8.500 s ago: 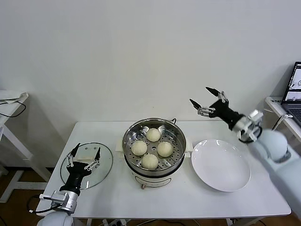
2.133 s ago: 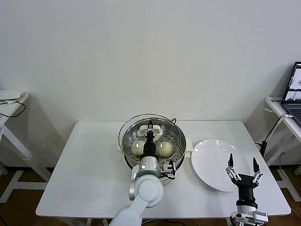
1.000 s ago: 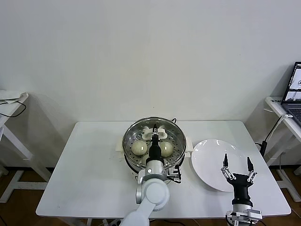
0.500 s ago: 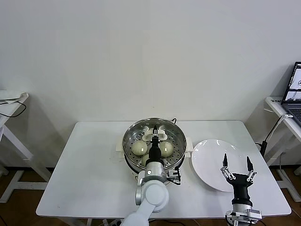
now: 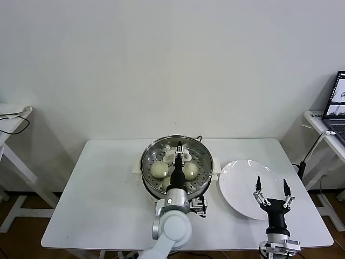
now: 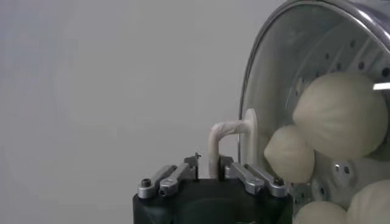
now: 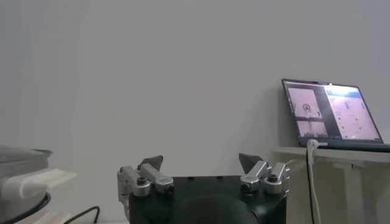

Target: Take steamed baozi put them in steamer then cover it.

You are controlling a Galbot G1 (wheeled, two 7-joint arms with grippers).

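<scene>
The steel steamer stands mid-table on its white base. The clear glass cover lies on its rim. My left gripper is above the pot's middle, opening around the cover's white handle. Cream baozi show through the glass on the perforated tray; my arm hides the others in the head view. The left wrist view shows my left gripper on the handle, the cover's steel rim and several baozi behind the glass. My right gripper is open and empty, parked at the front right.
A flat white plate lies right of the steamer, partly under my right gripper. A laptop sits on a side table at the far right. A white side table with a cable stands far left.
The cover, earlier on the table at the left, was held tilted above the pot and now sits down on its rim. The right arm has come down to the front right.
</scene>
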